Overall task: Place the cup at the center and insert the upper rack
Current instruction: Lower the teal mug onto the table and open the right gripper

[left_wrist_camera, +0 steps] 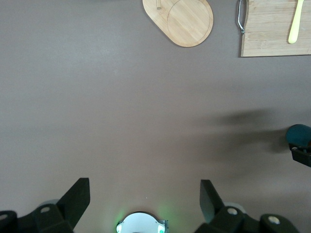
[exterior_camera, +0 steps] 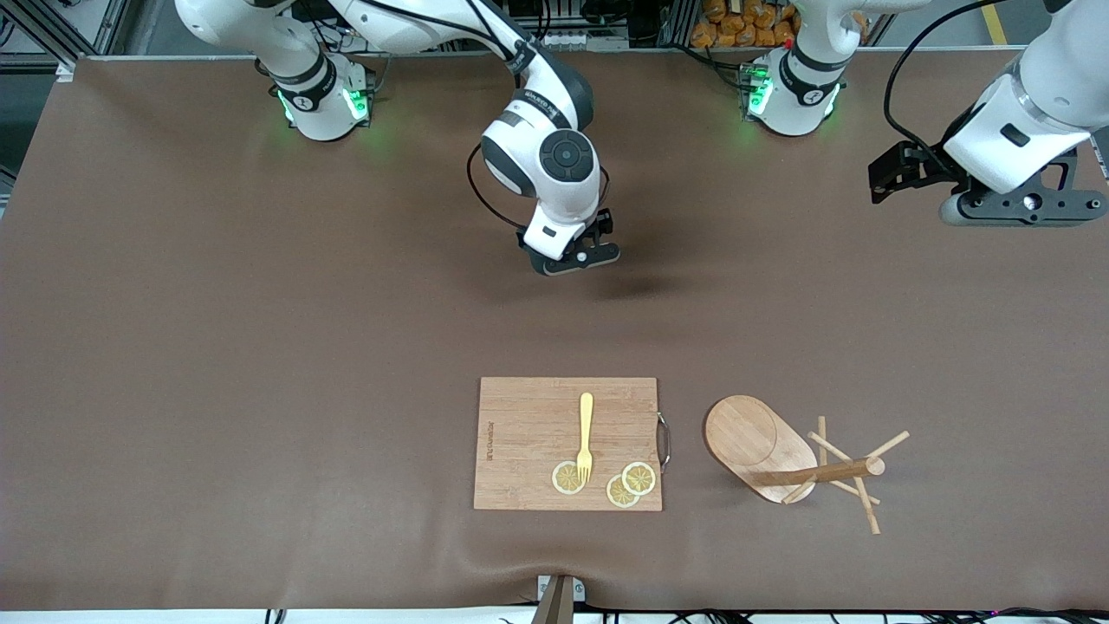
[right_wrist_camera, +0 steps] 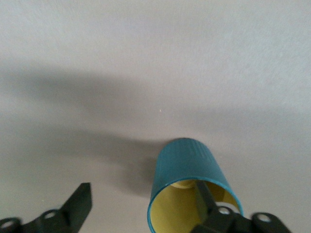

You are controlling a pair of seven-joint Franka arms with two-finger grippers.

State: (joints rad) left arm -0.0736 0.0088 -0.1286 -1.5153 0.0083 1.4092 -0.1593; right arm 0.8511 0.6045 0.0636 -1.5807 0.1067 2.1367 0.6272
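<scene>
The teal ribbed cup point(right_wrist_camera: 187, 167) with its yellow inside stands open end up on the brown table, near the middle and toward the robots' bases. My right gripper point(right_wrist_camera: 143, 201) is open: one finger point(right_wrist_camera: 206, 196) reaches down inside the cup, the other stands wide apart outside it. In the front view the right gripper point(exterior_camera: 579, 258) hides the cup. The cup also shows in the left wrist view point(left_wrist_camera: 297, 135). The wooden mug tree point(exterior_camera: 780, 459) stands upright near the front camera, its oval base point(left_wrist_camera: 180, 22) flat on the table. My left gripper point(left_wrist_camera: 143, 199) is open and empty, held high over the left arm's end of the table.
A rectangular wooden cutting board point(exterior_camera: 567, 444) lies beside the mug tree, toward the right arm's end. It bears a yellow fork point(exterior_camera: 586, 433) and three lemon slices point(exterior_camera: 630, 485). The board also shows in the left wrist view point(left_wrist_camera: 272, 29).
</scene>
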